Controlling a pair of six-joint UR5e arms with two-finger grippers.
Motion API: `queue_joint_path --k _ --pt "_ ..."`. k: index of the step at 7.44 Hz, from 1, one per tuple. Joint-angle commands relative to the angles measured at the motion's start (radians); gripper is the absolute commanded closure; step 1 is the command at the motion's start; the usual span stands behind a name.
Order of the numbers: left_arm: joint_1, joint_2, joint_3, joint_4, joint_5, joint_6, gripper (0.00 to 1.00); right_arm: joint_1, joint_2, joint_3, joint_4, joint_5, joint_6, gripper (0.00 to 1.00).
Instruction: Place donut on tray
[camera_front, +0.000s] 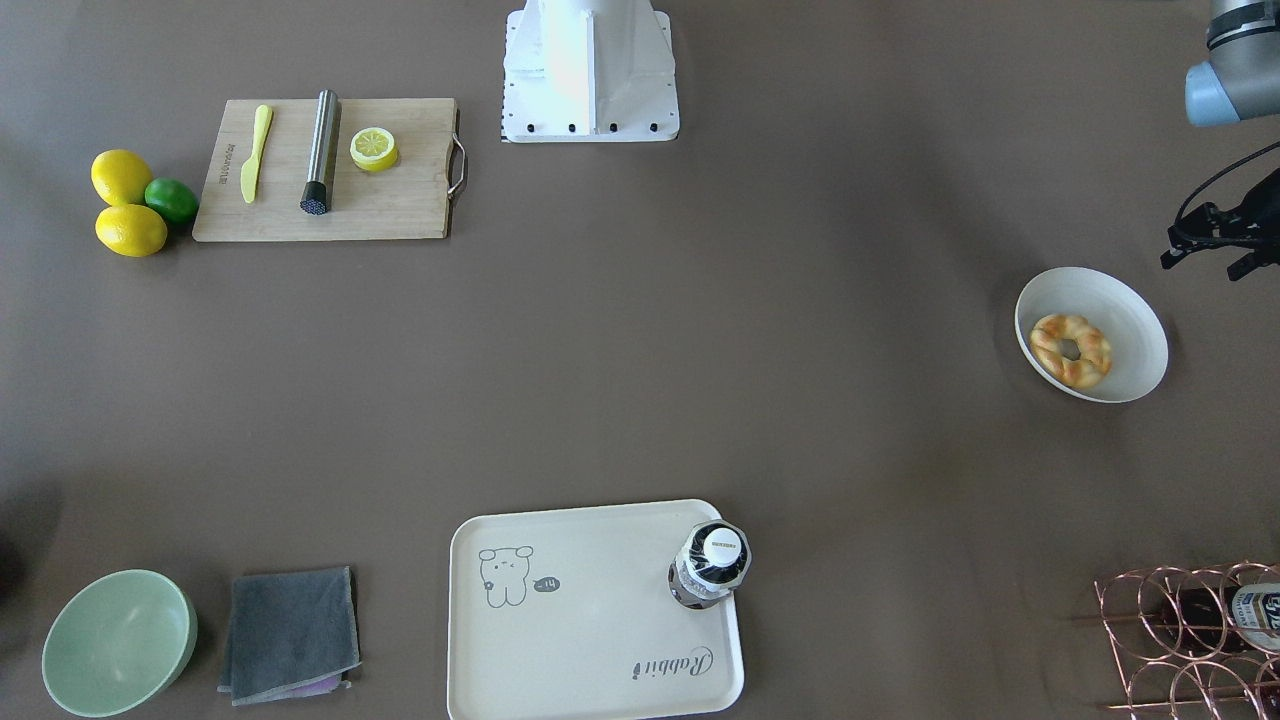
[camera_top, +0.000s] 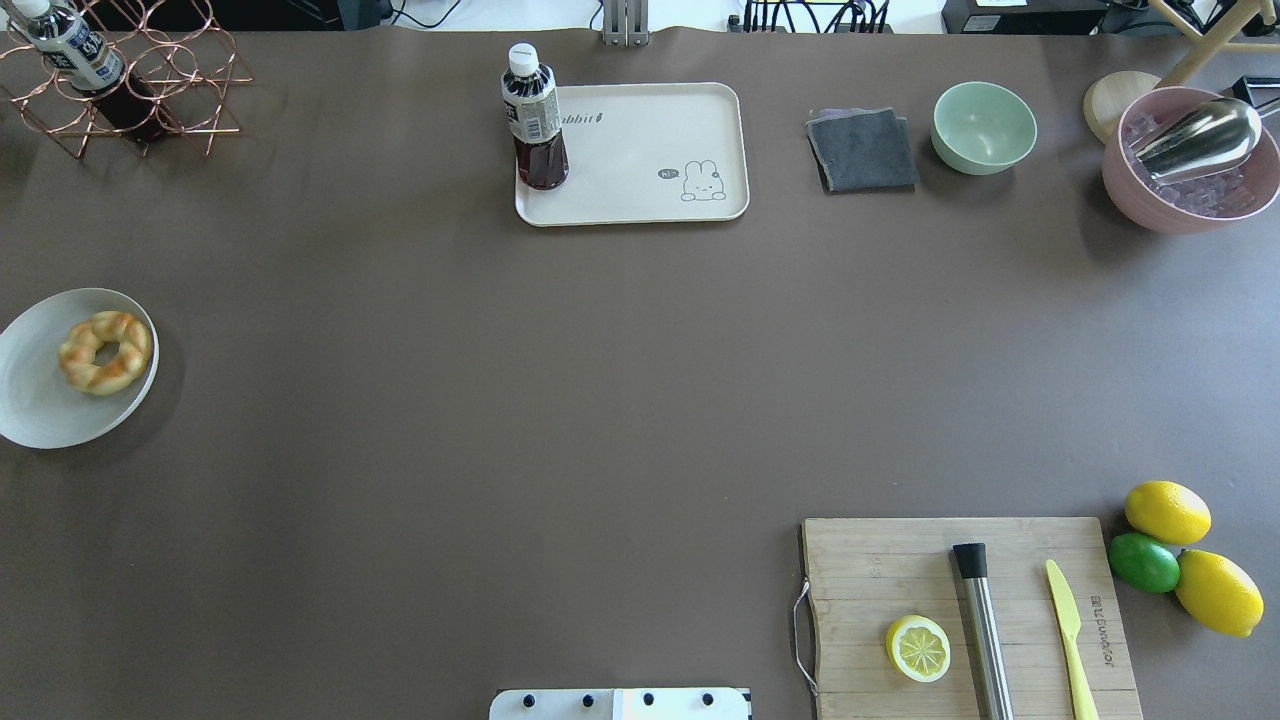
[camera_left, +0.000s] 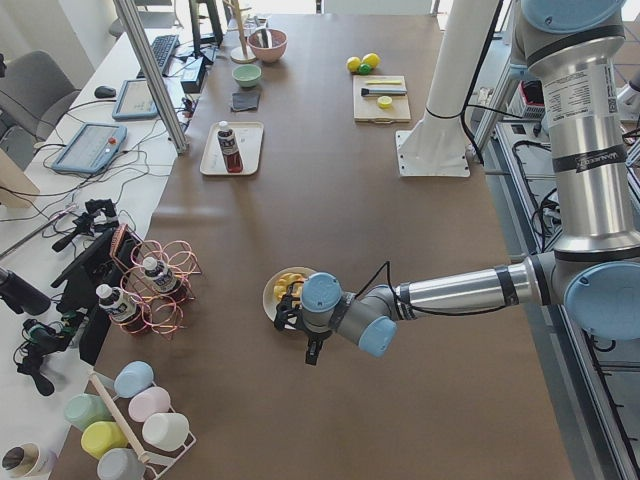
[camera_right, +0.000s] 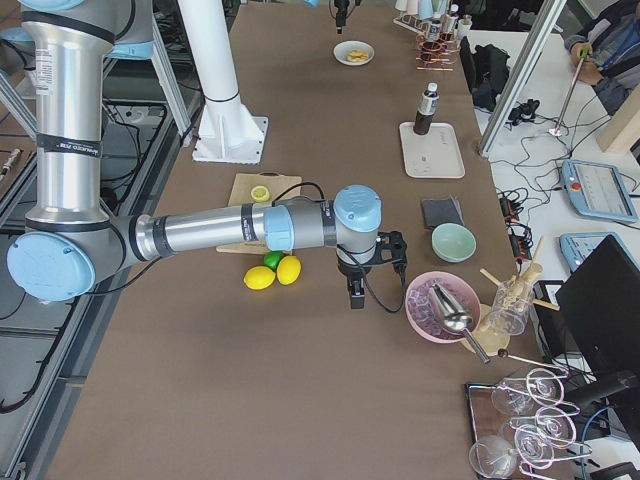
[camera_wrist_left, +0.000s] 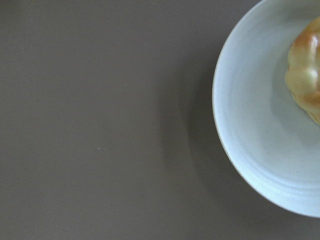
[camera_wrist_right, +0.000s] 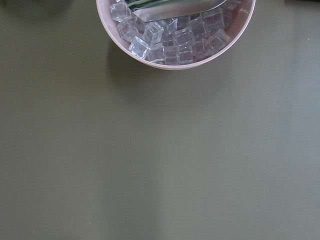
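Note:
The donut (camera_front: 1070, 350) is a golden twisted ring lying in a round white bowl (camera_front: 1130, 330) at the table's end on my left; it also shows in the overhead view (camera_top: 105, 352). In the left wrist view its edge (camera_wrist_left: 306, 75) shows at the right, inside the bowl (camera_wrist_left: 250, 125). The cream tray (camera_front: 590, 640) with the grey animal drawing lies at the far side of the table (camera_top: 640, 150). My left gripper (camera_left: 313, 355) hangs beside the bowl, apart from the donut; it is open. My right gripper (camera_right: 355, 298) hangs near the pink bowl; it is open.
A dark bottle (camera_front: 712, 565) stands on one corner of the tray. A cutting board (camera_front: 400, 200) holds a lemon half (camera_front: 374, 148), a metal muddler and a knife. A green bowl (camera_front: 118, 640), grey cloth (camera_front: 290, 635), copper rack (camera_front: 1190, 640) and pink ice bowl (camera_top: 1190, 200) line the far edge.

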Motion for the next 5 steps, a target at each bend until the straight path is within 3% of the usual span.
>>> queue_joint_path --k 1,3,5 --pt "0.043 -0.076 0.095 -0.100 0.000 -0.139 0.03 0.000 -0.001 -0.001 -0.001 0.002 0.000 0.00" --pt "0.043 -0.117 0.103 -0.100 0.000 -0.253 0.03 0.000 -0.006 0.000 -0.001 0.002 0.000 0.00" --pt "0.046 -0.136 0.132 -0.102 0.000 -0.252 0.11 0.000 -0.006 -0.001 -0.001 0.002 0.000 0.00"
